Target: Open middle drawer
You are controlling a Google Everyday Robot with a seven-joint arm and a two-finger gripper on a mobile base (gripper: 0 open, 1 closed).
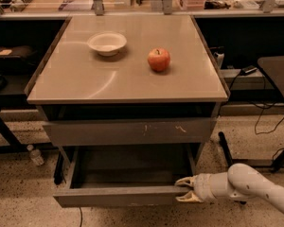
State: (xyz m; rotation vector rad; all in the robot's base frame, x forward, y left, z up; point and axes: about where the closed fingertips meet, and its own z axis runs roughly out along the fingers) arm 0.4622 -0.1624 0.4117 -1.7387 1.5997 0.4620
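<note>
A robot's end effector (pixel 183 189) straddles the right end of the middle drawer (pixel 113 196) of a grey metal cabinet, low at the near side of the scene. The drawer stands well out from the cabinet, and its wide, shallow tray lies bare to view beneath the shut upper drawer front (pixel 109 132) with its pale scratches. The pale fingers (pixel 183 180) sit on either side of the plain, handle-less front panel, one just inside the tray and one against the near face. They appear loose around it rather than clamped on it. The white arm (pixel 248 187) reaches in from the right, low over the speckled floor (pixel 19 193).

On the worktop (pixel 85 79) above, a white bowl (pixel 107 43) sits toward the far left and a red apple (pixel 158 59) lies right of centre, the two well apart and neither near the work below.

The pull looks to be in its closing stretch, with most of the tray already showing. Any further draw calls for a straight haul toward the near side. Because the hand sits off to the right, a slanted pull could twist the drawer and jam it on its runners. If the drawer is judged far enough out, the next move calls for parting the fingers and backing the arm clear to the right without nudging the front back in.
</note>
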